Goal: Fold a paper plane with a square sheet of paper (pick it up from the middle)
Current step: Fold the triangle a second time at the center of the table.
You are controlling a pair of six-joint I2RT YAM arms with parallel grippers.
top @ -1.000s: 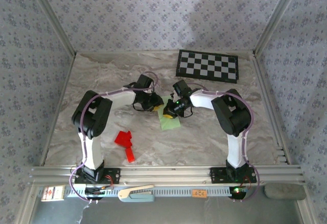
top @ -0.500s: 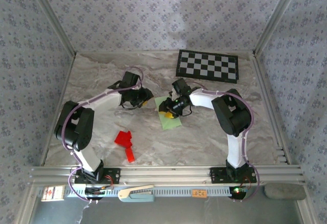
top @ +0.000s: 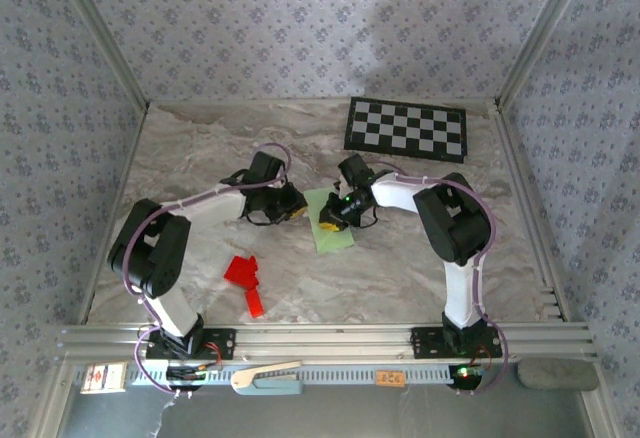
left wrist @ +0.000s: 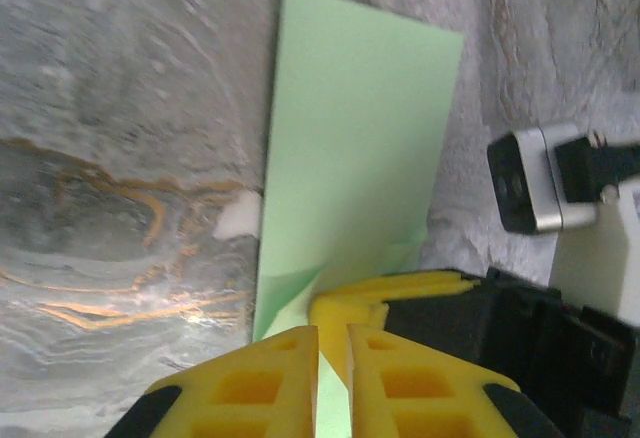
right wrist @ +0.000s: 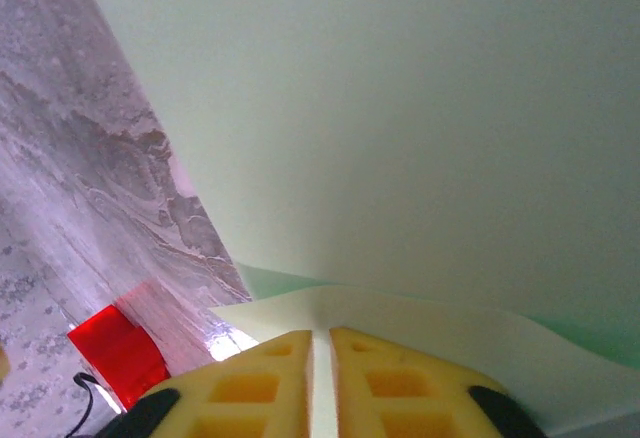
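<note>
2 hands: left hand (left wrist: pixel 332 343) back beside right hand (right wrist: pixel 322 338), both closed over the folded square sheet of paper (left wrist: pixel 360 128), grip unclear; creasing likely resumes.

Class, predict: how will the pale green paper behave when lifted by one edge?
Likely floppy: the green paper bows up from the right gripper. Probably light and easily creased, given its thin folded corner.
</note>
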